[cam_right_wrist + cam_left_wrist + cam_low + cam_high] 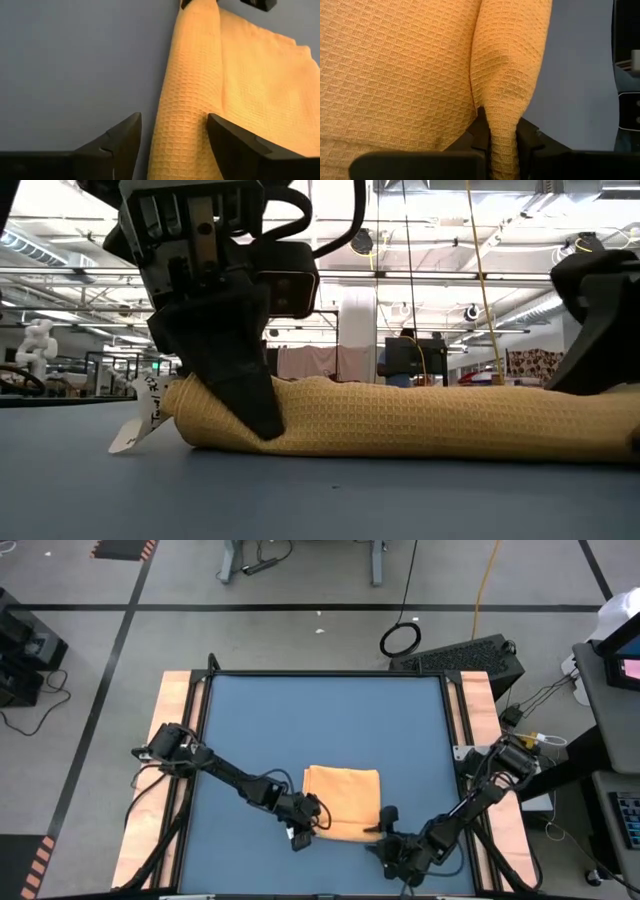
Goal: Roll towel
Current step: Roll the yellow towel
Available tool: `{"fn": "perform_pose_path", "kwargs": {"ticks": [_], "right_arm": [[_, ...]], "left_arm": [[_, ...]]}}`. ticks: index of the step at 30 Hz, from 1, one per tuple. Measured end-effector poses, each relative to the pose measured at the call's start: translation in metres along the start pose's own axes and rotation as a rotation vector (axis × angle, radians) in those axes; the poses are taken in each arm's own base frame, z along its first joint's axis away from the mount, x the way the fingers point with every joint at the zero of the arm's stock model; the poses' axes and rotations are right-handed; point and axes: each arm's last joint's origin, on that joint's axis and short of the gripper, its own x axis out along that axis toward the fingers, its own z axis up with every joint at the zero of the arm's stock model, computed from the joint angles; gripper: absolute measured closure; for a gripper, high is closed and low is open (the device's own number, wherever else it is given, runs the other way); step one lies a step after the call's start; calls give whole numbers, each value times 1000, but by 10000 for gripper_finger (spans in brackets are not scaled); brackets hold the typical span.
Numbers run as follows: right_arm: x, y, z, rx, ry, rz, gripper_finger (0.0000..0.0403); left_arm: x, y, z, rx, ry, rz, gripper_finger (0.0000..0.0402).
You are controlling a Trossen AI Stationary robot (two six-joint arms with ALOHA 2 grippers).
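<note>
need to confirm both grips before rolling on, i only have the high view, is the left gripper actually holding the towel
Observer: Yes. The left wrist view shows the left gripper pinched shut on the towel's rolled edge.
Operator: and the right one
Observer: Open. In its wrist view the right gripper straddles the roll without squeezing it.
Operator: where's the tag
Observer: The low view shows the tag sticking out at the left gripper's end.

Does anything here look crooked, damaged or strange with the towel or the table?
Nothing stands out. The towel lies flat on the table, its near edge rolled up. The left gripper pinches one end of that roll; the right gripper stands open around the other end.
</note>
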Motion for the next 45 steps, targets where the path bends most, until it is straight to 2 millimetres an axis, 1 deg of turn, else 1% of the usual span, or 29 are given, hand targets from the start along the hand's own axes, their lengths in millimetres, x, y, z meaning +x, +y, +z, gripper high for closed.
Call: {"fn": "perform_pose_path", "kwargs": {"ticks": [4,9,14,16,19,21,25,28,31,34,36,38,40,43,45], "right_arm": [[6,-7,1,30,25,-15,194],[17,-22,1,160,118,-20,195],[24,-31,3,264,178,20,197],[26,-33,3,302,197,34,206],[29,-36,3,362,222,47,233],[30,-38,3,398,238,52,255],[32,-40,3,445,251,52,300],[34,-41,3,465,267,70,327],[34,-42,4,499,274,78,347],[36,-44,4,534,287,80,356],[36,-44,4,554,291,80,357],[37,-46,4,562,293,80,358],[38,-47,5,568,305,90,358],[40,-49,7,591,312,124,358],[41,-50,8,592,311,132,358]], "left_arm": [[0,0,0,-1,4,-5,359],[0,0,0,6,8,-9,359],[0,1,0,25,5,-4,359],[0,0,0,27,-6,8,359],[0,-1,-1,34,-29,32,351],[1,-3,-2,49,-44,36,330],[-6,-10,-3,109,-74,60,260],[-23,-17,-5,129,-103,129,204],[-48,-27,-7,203,-166,224,162],[-69,-48,-13,318,-285,286,139],[-76,-66,-19,407,-393,296,134],[-75,-81,-28,490,-468,310,133],[-65,-89,-38,549,-502,343,132],[-45,-87,-52,610,-492,433,132],[-32,-83,-57,626,-472,456,132]]}}
